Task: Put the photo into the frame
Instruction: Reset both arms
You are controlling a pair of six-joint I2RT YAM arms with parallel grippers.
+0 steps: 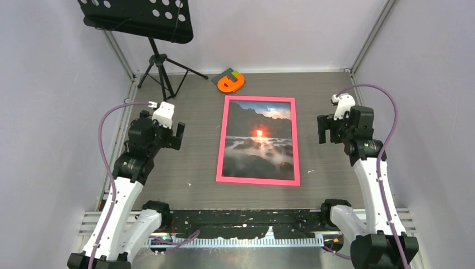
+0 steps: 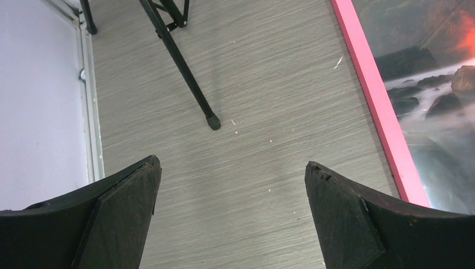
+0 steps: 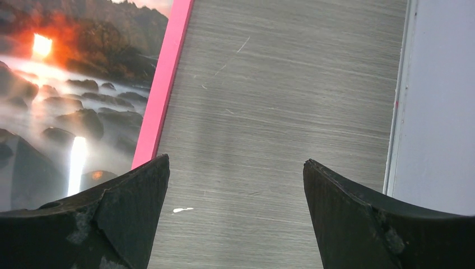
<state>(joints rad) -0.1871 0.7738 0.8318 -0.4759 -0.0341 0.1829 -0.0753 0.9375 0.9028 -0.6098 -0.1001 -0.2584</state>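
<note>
Flat: sunset photo [image 1: 259, 140] inside pink frame [image 1: 257, 180].

Pink frame [image 1: 258, 181] borders an orange-glowing dark seascape photo [image 1: 257, 140].

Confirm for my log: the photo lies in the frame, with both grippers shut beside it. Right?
No, not shut. The photo lies in the frame, with the left gripper and right gripper open beside it; each wrist view shows its jaws wide apart.
</note>
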